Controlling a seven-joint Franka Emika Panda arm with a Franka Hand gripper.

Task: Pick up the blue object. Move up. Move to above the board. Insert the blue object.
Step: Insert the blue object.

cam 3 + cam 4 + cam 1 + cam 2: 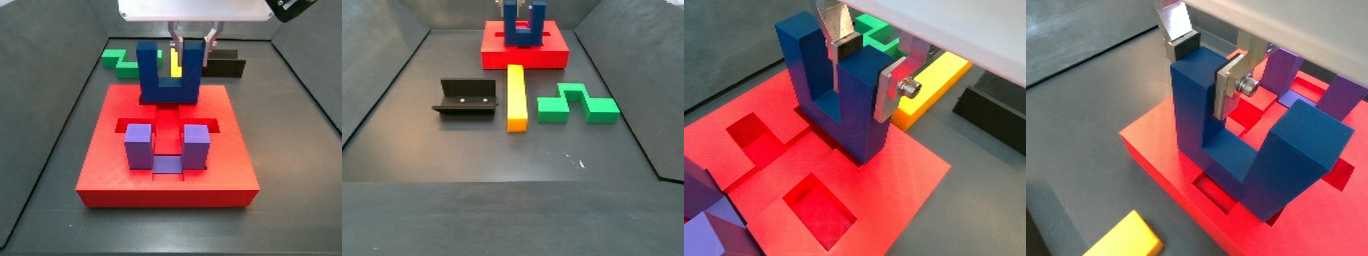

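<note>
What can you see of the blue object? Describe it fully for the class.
The blue object is a dark blue, matte U-shaped block: two upright prongs on a joining base. It stands upright with its base on the red board, behind the purple block. The gripper is clamped on one prong, its silver fingers pressing either side.

The gripper (178, 47) holds the blue object (171, 82) upright at the board's (167, 178) far edge. A purple block (166, 146) sits nearer.
</note>
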